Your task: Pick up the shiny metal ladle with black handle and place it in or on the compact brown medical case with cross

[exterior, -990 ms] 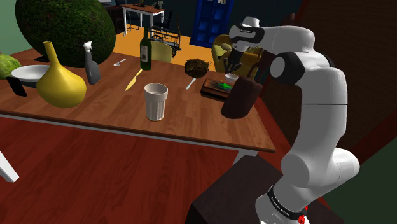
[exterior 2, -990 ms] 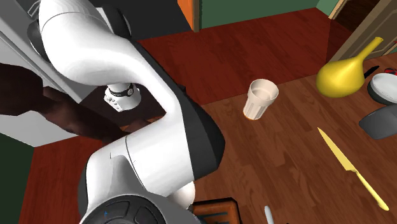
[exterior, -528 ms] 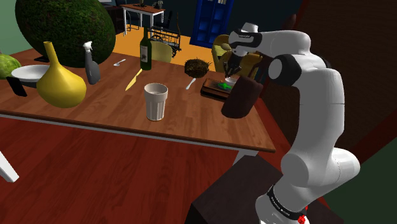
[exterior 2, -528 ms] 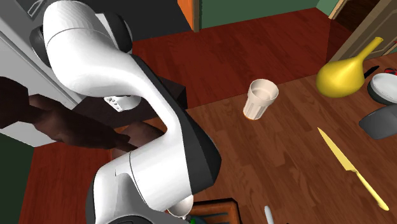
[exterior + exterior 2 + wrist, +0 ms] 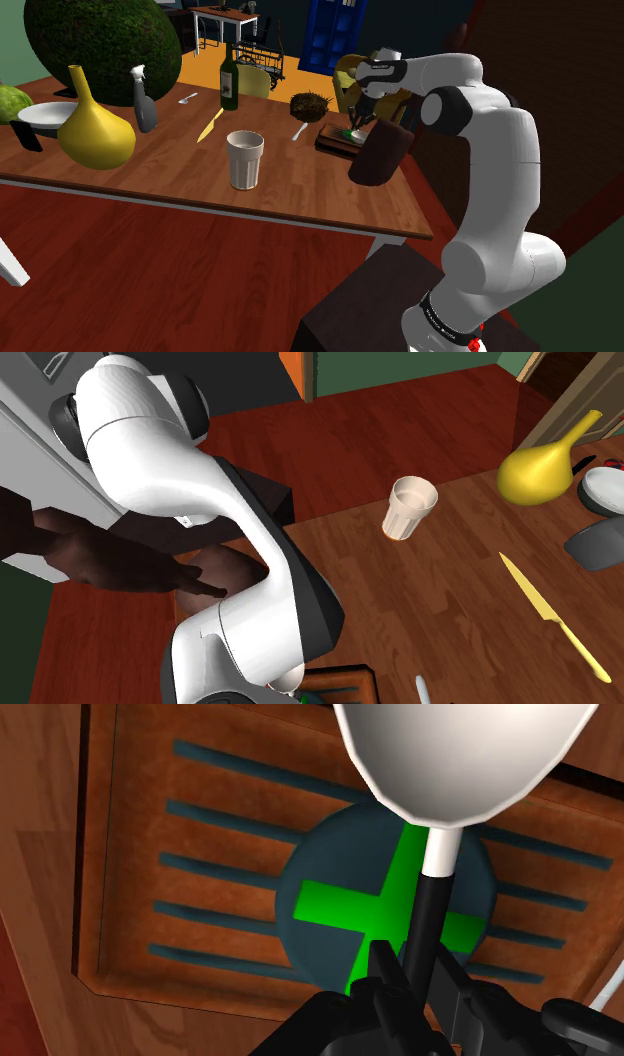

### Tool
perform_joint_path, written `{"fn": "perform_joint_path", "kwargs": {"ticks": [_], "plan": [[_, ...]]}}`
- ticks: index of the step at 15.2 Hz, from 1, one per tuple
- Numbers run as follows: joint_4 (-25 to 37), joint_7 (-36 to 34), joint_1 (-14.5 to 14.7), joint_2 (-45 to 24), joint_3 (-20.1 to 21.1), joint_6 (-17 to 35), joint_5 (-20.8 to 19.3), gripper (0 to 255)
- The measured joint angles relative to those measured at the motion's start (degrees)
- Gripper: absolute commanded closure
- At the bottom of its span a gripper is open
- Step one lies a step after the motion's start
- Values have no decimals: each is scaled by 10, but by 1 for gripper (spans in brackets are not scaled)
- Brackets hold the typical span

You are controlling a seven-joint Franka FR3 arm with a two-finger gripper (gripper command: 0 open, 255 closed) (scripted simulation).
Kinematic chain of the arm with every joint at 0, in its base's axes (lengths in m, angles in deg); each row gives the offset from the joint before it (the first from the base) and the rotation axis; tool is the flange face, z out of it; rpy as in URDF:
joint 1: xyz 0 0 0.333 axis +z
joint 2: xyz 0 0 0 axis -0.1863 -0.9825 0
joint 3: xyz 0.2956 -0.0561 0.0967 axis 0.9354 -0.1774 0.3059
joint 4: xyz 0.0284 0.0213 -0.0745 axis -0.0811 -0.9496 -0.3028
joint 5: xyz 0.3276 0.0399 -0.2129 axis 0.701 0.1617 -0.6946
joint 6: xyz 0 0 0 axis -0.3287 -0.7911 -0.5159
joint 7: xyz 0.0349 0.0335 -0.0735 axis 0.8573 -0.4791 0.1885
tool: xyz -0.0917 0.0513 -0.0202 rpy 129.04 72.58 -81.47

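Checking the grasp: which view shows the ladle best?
Wrist view: the ladle, pale bowl and black handle, is clasped by the claw over the case. Shoulder view: a speck at the claw. Second exterior view: the arm covers that spot.

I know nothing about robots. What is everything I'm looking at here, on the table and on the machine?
table: one, reddish-brown wood, under everything
vase: one, yellow, long-necked, shoulder view's left
bowl: one, white, partly hidden beside the vase
spray bottle: one, grey, next to the vase
wine bottle: one, dark green, far side of the table
knife: one, yellow, mid-table
cup: one, beige, nearer than the knife
case: one, brown with a green cross, below the gripper
ladle: one, pale bowl and black handle, held over the case
arm: one, white with dark joints
gripper: one, black, shut on the ladle's handle
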Motion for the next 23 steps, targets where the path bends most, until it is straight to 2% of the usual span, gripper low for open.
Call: {"fn": "perform_joint_path", "kwargs": {"ticks": [7,8,14,19,23], "plan": [[-12,1,0,0,0,12,0,255],[-12,1,0,0,0,12,0,0],[-12,1,0,0,0,12,0,0],[12,0,-3,24,-2,-36,-2,0],[19,-1,-2,25,-2,-43,-2,0]]}}
